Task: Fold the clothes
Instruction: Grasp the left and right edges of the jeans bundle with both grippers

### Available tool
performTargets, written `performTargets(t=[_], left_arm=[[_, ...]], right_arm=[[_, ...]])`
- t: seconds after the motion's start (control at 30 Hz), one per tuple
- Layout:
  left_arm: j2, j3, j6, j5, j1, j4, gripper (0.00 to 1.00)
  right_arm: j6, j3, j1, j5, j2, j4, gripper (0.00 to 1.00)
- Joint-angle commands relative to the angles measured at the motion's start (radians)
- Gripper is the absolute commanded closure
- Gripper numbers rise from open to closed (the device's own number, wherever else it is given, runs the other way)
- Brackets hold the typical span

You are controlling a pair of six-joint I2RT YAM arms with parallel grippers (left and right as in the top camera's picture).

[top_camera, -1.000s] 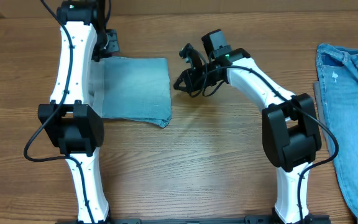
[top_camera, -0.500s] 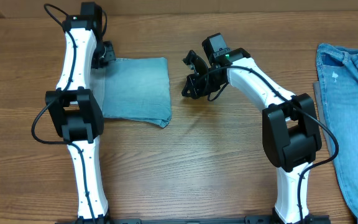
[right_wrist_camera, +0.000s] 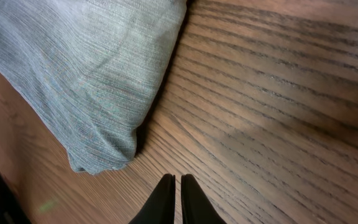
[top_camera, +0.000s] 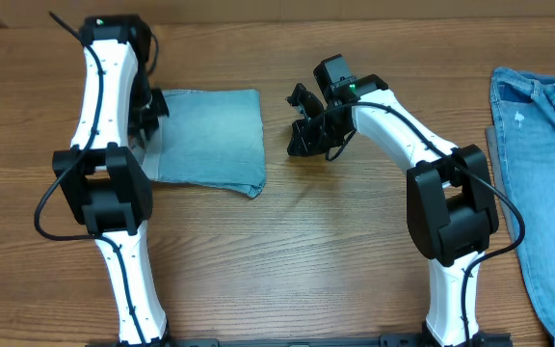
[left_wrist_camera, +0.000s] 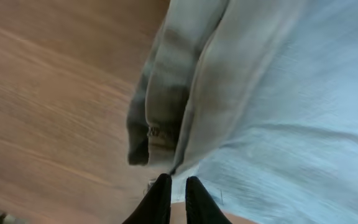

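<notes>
While both arms reached over the table [top_camera: 306, 251], the left gripper [top_camera: 150, 104] sat at the left edge of the folded denim shorts [top_camera: 210, 135], on the far half of that edge. Left wrist view was blurred: the left gripper [left_wrist_camera: 176, 180] pointed at the stacked folds of the shorts [left_wrist_camera: 278, 93], its fingers [left_wrist_camera: 161, 196] nearly together with a thin gap and no cloth seen between them. Whether the tips touched the fabric could not be told.

The shorts lay flat as a rough rectangle left of the table's middle, with the near right corner drooping to a small point.

The right gripper [top_camera: 302, 135] was just beside the shorts' right edge, apart from it, over bare wood. Right wrist view: the gripper [right_wrist_camera: 174, 177] had its fingers [right_wrist_camera: 165, 199] closed on nothing, and the rounded corner of the shorts [right_wrist_camera: 73, 68] lay ahead and to the left.

A second denim garment [top_camera: 547, 164], deeper blue and unfolded, lay at the far right edge, well apart from both grippers.

Count: two arms, two grippers, one folded pair of shorts, one unfolded garment.
</notes>
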State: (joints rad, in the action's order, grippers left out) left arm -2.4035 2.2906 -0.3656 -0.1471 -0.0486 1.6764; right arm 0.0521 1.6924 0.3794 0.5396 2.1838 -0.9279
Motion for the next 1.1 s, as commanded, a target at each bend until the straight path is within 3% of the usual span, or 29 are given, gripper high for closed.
performTargets(t=[0.0, 0.1, 0.17, 0.23, 0.37, 0.43, 0.47, 0.5, 0.53, 0.57, 0.7, 0.83, 1.07], left_arm=[[-0.003, -0.141, -0.024, -0.055, -0.010, -0.050, 0.85], [-0.003, -0.288, -0.082, -0.137, -0.011, -0.208, 0.87], [-0.003, -0.363, -0.079, -0.121, -0.011, -0.271, 0.95], [0.000, -0.344, -0.078, -0.094, -0.007, -0.246, 0.96], [0.031, -0.134, -0.072, -0.049, 0.001, -0.074, 0.94], [0.052, 0.002, -0.022, -0.005, 0.001, -0.013, 0.77], [0.058, 0.074, 0.008, 0.019, -0.002, 0.003, 0.61], [0.059, 0.108, 0.032, 0.043, -0.006, 0.006, 0.43], [0.059, 0.139, 0.097, 0.105, -0.016, -0.004, 0.26], [0.059, 0.147, 0.147, 0.164, -0.027, -0.020, 0.13], [0.056, 0.126, 0.282, 0.351, -0.091, -0.061, 0.03], [0.053, 0.076, 0.372, 0.440, -0.166, -0.089, 0.01], [0.053, -0.182, 0.490, 0.654, -0.208, -0.293, 0.00]], right_arm=[[0.001, 0.017, -0.004, -0.008, -0.029, 0.002, 0.91], [0.001, 0.016, -0.004, -0.008, -0.029, -0.002, 0.91], [0.001, 0.016, -0.004, -0.009, -0.029, -0.003, 0.86], [0.002, 0.016, -0.004, -0.008, -0.029, -0.002, 0.82], [0.001, 0.016, -0.004, -0.008, -0.029, -0.006, 0.76], [0.001, 0.016, -0.004, -0.003, -0.029, -0.008, 0.70], [0.001, 0.016, -0.003, 0.022, -0.029, -0.010, 0.67], [0.001, 0.018, 0.000, 0.058, -0.029, -0.008, 0.74], [0.002, 0.031, 0.007, 0.141, -0.029, -0.010, 0.96], [0.006, 0.045, 0.013, 0.201, -0.029, -0.007, 0.96], [0.001, 0.072, 0.040, 0.388, -0.029, 0.139, 0.96], [0.000, 0.050, 0.090, 0.311, -0.029, 0.233, 0.96], [-0.003, 0.028, 0.195, 0.053, 0.006, 0.315, 0.96]])
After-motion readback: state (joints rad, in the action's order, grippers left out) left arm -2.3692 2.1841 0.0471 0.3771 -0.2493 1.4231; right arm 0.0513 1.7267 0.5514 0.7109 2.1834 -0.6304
